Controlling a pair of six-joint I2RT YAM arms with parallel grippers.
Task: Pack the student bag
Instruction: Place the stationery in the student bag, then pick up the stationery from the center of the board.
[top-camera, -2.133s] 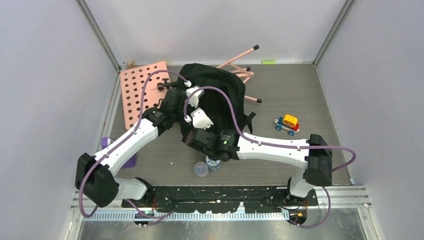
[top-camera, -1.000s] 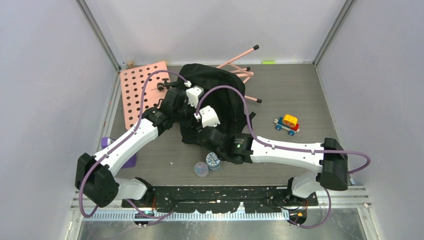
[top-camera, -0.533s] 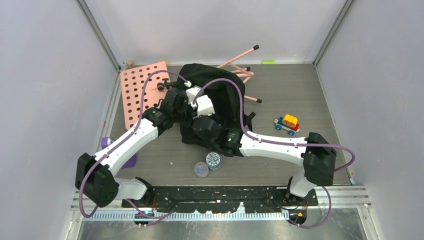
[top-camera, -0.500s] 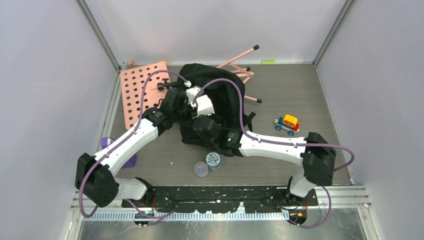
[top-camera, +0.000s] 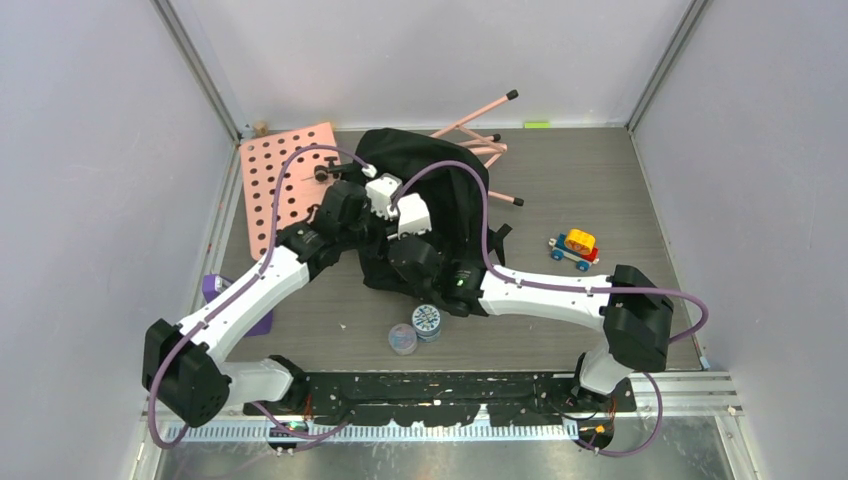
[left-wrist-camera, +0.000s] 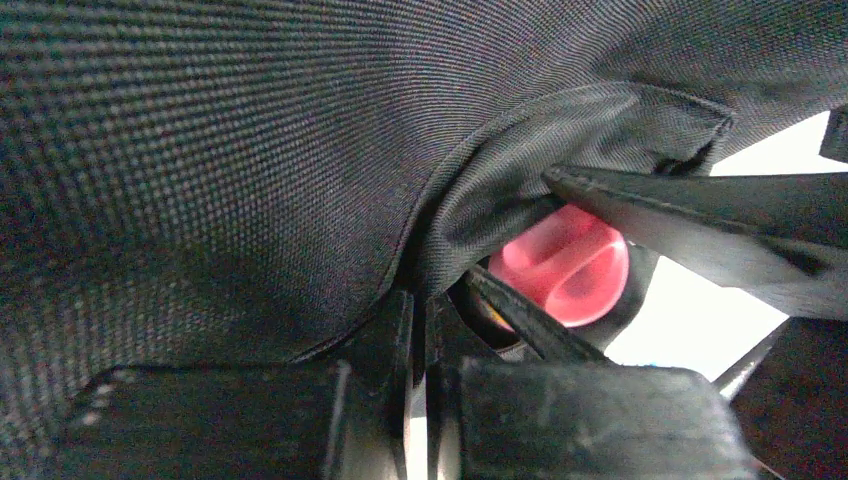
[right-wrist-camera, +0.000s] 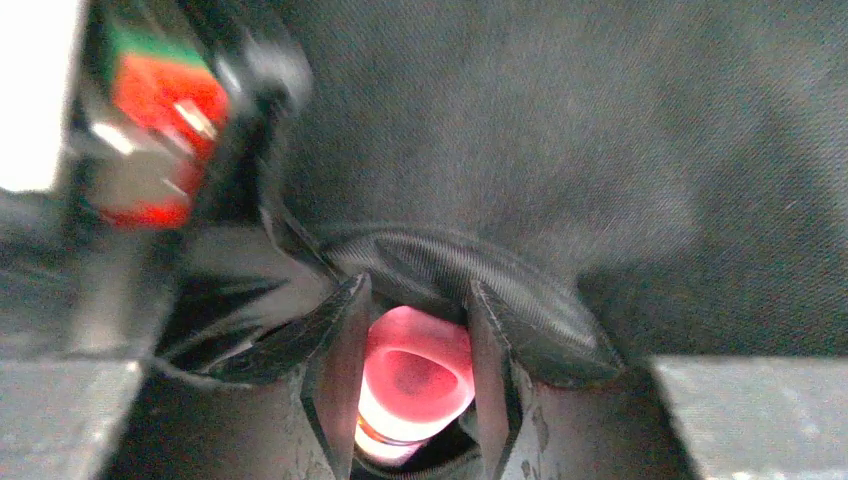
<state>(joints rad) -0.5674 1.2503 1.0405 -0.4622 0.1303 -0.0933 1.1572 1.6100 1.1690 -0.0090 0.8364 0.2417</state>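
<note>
The student bag (top-camera: 450, 185), black and crumpled, lies mid-table. My left gripper (top-camera: 370, 218) is at its near-left edge. In the left wrist view it (left-wrist-camera: 418, 312) is shut on a fold of the bag's black fabric (left-wrist-camera: 250, 150). My right gripper (top-camera: 405, 245) is pressed against the same edge, right beside the left one. Its jaws (right-wrist-camera: 417, 300) are closing on a pink round-topped object (right-wrist-camera: 415, 375), which points toward a dark fold of the bag (right-wrist-camera: 450, 265). The left wrist view also shows this pink object (left-wrist-camera: 565, 265) between the right fingers (left-wrist-camera: 680, 215).
A pink pegboard (top-camera: 275, 180) lies left of the bag, with pink legs (top-camera: 480, 115) behind it. A toy car (top-camera: 574, 248) sits to the right. Two small round containers (top-camera: 427, 320) stand near the front, and a purple block (top-camera: 212, 288) lies under the left arm.
My right gripper has moved from the bag's front edge back and up to the left gripper. The left arm has shifted slightly, still holding the fabric.
</note>
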